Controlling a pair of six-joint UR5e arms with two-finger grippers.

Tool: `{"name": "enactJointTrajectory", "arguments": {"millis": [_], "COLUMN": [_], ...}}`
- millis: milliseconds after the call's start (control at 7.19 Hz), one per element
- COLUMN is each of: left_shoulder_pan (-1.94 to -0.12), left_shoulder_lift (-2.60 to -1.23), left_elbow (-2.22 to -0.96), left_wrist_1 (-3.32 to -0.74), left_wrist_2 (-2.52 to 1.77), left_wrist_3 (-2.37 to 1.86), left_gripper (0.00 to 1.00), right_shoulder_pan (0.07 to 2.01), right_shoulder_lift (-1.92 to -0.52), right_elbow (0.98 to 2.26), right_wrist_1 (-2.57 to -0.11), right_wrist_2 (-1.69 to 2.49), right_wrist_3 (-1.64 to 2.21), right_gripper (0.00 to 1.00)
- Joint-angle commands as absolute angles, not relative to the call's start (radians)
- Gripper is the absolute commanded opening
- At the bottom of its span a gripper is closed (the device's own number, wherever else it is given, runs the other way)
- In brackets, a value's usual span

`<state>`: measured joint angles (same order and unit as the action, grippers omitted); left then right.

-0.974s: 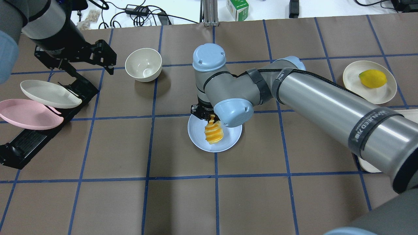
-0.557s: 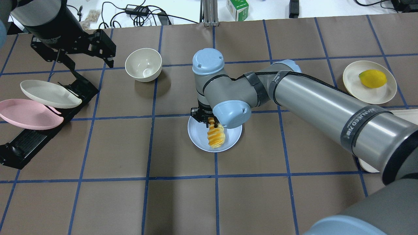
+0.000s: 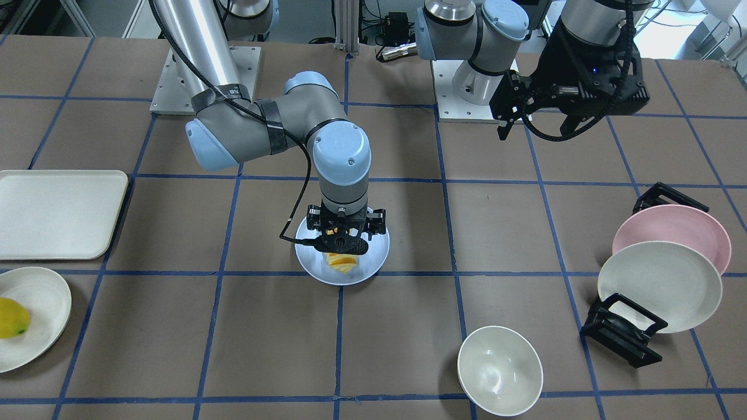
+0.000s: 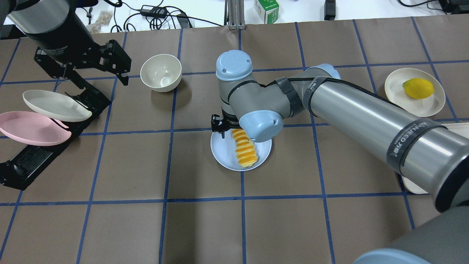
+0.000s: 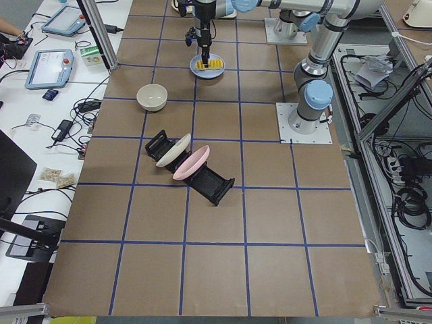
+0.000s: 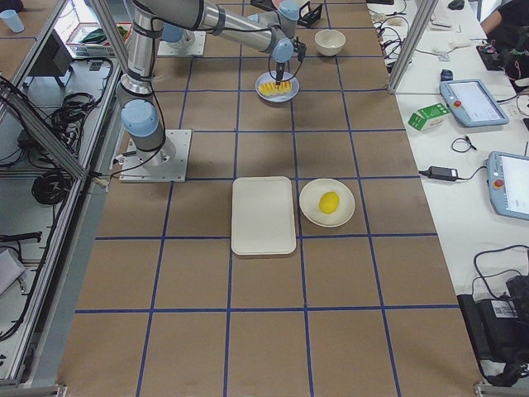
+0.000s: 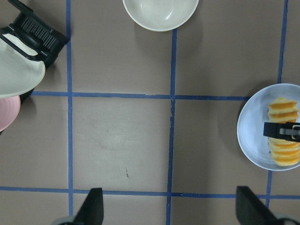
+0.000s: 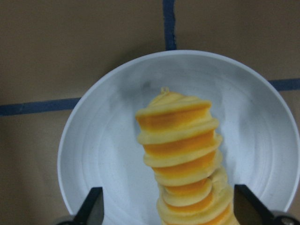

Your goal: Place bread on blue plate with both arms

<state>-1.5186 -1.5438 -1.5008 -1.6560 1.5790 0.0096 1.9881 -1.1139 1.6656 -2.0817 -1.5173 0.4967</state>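
Bread (image 4: 244,150) lies flat in the blue plate (image 4: 222,152), one end right by the rim. The right gripper (image 3: 344,238) straddles the other end, spread wide and let go. The left gripper (image 7: 169,213) hangs open and empty, well off the plate. A skewed lift could snag a ridge and roll it out. A second ago it dangled tilted, pinched.

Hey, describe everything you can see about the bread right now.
The bread is an elongated yellow-orange toy loaf with crosswise ridged slices, plastic-looking. It lies on the blue plate, with one end under the right gripper, whose jaws stand open on either side, apparently not touching it.
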Motion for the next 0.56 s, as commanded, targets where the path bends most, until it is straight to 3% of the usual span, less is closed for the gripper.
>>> {"name": "enactJointTrajectory", "arguments": {"millis": [0, 417], "left_shoulder_pan": [-1.519, -1.517], "left_shoulder_lift": [-1.542, -1.539], "left_elbow": [-1.506, -1.513], "left_wrist_1": [-1.660, -1.658], "left_wrist_2": [1.578, 1.578], "left_wrist_3": [0.008, 0.006], "left_gripper": [1.00, 1.00], "right_shoulder_pan": [1.964, 1.838], "right_shoulder_lift": [-1.188, -1.326], "right_elbow": [1.664, 1.683], "right_wrist_1": [-2.074, -2.003], "right_wrist_2": [-1.529, -1.534], "right_wrist_3": [0.483, 0.247], "right_gripper": [1.00, 1.00]}}
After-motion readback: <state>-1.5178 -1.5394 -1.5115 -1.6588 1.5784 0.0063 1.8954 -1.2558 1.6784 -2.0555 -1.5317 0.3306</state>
